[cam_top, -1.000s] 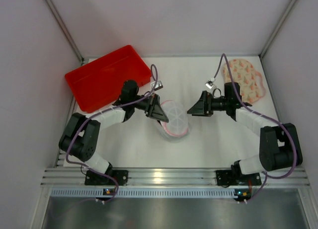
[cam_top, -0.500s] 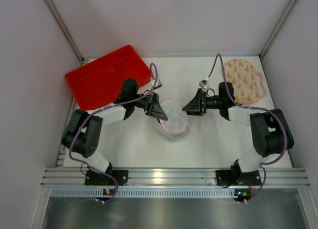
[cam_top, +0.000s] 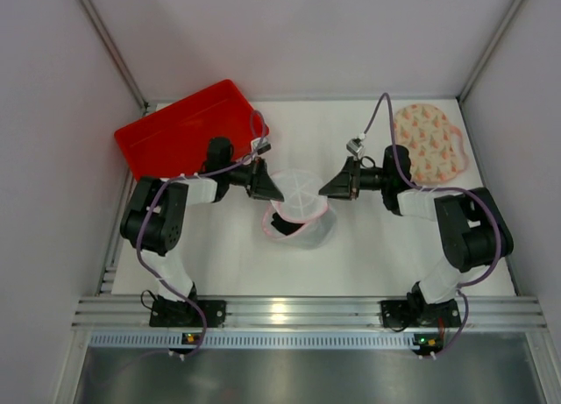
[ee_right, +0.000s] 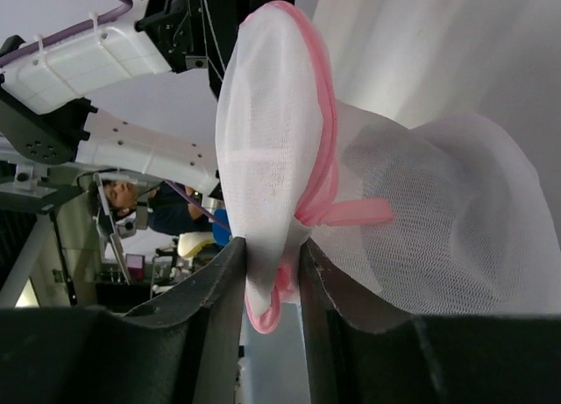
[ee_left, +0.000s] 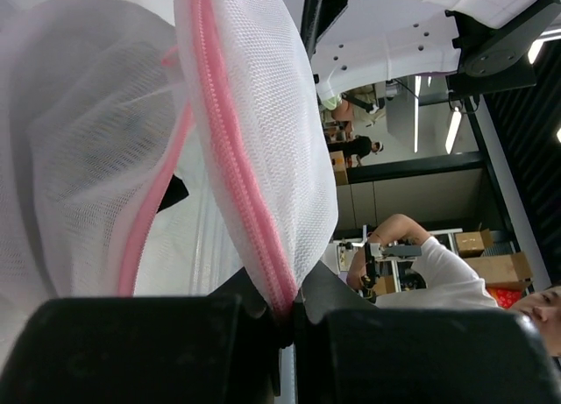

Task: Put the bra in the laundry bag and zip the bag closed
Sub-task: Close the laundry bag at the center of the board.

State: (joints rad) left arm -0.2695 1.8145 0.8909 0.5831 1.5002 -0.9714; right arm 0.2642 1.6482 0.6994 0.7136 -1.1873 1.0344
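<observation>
Right hand (cam_top: 323, 192) moved in onto laundry bag (cam_top: 300, 213) rim, now pinching it; I see left hand (cam_top: 280, 196) clamped on opposite pink edge, bag spread between them.

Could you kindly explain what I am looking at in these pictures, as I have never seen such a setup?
Two robot arms are bolted at the near edge of a white table. One picture looks down from above; the other two come from a camera on each wrist. On the table lie a red tray and a peach patterned fabric piece. The left gripper pinches the pink zip edge of the mesh laundry bag, and the right gripper grips its opposite rim, so the bag is stretched between them. A black bra is visible inside the bag.
</observation>
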